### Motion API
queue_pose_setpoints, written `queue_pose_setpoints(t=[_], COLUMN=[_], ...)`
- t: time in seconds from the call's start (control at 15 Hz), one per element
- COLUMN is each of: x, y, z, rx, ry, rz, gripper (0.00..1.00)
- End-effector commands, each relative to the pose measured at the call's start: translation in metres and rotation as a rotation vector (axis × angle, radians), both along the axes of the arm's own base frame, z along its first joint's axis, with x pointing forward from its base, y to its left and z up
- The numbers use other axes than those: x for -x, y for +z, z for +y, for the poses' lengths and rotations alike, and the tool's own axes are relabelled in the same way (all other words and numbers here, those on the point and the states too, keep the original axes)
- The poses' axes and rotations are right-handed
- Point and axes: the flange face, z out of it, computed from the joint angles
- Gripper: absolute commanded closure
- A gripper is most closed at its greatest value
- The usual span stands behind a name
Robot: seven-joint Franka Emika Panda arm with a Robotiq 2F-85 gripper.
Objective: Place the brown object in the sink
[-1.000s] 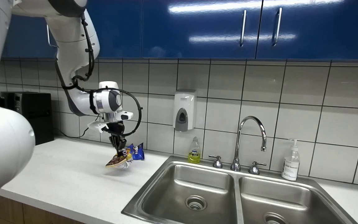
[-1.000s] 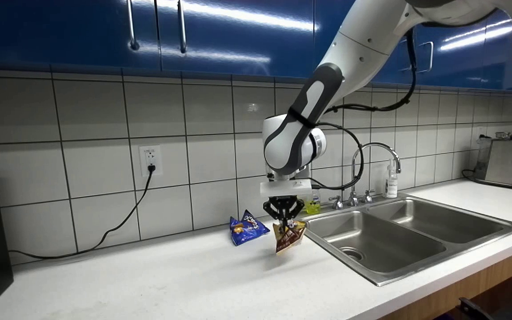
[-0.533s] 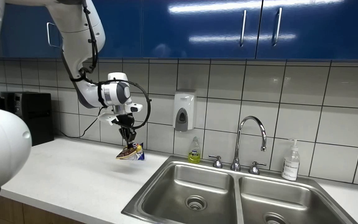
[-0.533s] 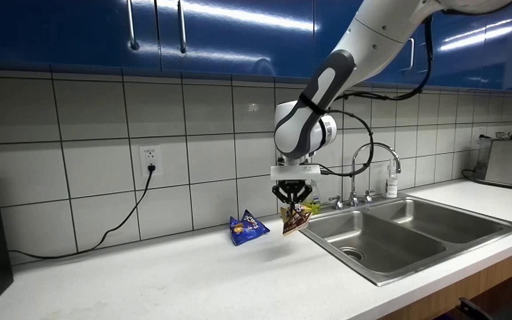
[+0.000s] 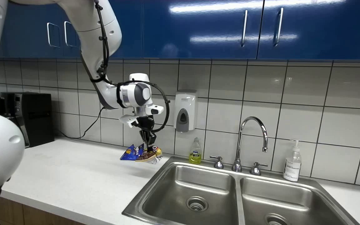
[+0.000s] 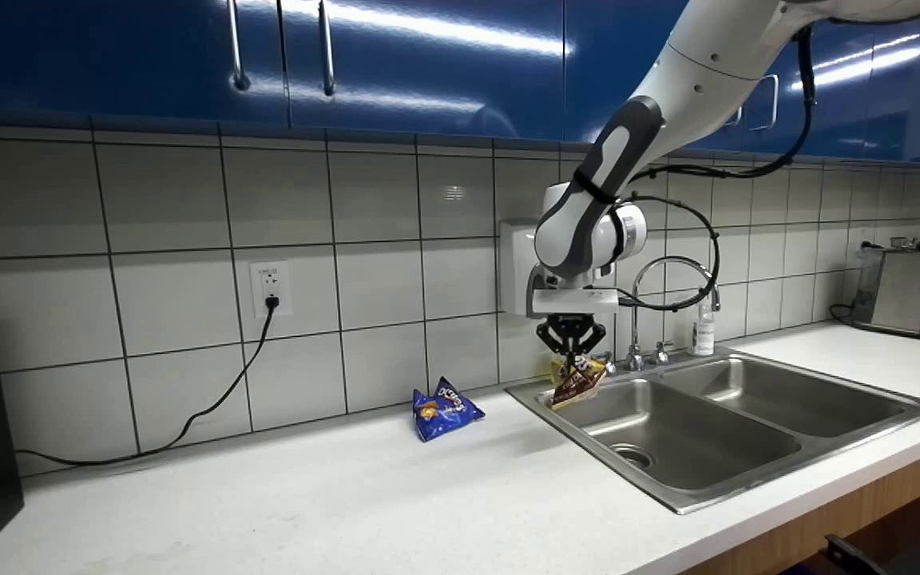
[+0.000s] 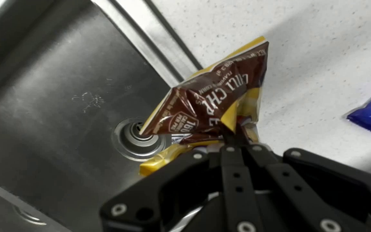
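The brown object is a small crinkled snack bag (image 5: 150, 156), brown with yellow and a whitish part. It also shows in an exterior view (image 6: 581, 385) and large in the wrist view (image 7: 211, 96). My gripper (image 7: 233, 137) is shut on the bag, pinching it at its middle; the bag hangs tilted from the fingertips. The gripper also shows in both exterior views (image 5: 148, 148) (image 6: 571, 361). The bag is held in the air near the left-hand edge of the stainless double-basin sink (image 5: 205, 181). In the wrist view the sink (image 7: 60, 90) with its round drain lies below the bag.
A blue snack bag (image 6: 446, 411) lies on the white counter (image 6: 308, 495) by the tiled wall. A chrome faucet (image 5: 239, 147), a yellow-green soap bottle (image 5: 195, 153) and a pump bottle (image 5: 292, 164) stand behind the sink. A wall dispenser (image 5: 185, 111) hangs above.
My gripper has carried the brown bag to the right in both exterior views, from over the counter to the sink's near edge. It also rose at first. The blue bag has not moved.
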Motion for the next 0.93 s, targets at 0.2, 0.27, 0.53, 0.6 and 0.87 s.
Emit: queue_pose_setpoints(t=[0.2, 0.27, 0.53, 0.6, 0.87], x=[0.01, 0.013, 0.018, 0.019, 0.022], y=[0.0, -0.002, -0.024, -0.03, -0.07], z=[-0.09, -0.104, -0.15, -0.16, -0.195], rx=[-0.013, -0.013, -0.007, -0.008, -0.009], ry=[-0.108, -0.124, -0.17, -0.173, -0.183], rz=[-0.03, -0.03, -0.038, -0.043, -0.074], gripper=[1.0, 1.0, 1.0, 1.0, 1.0])
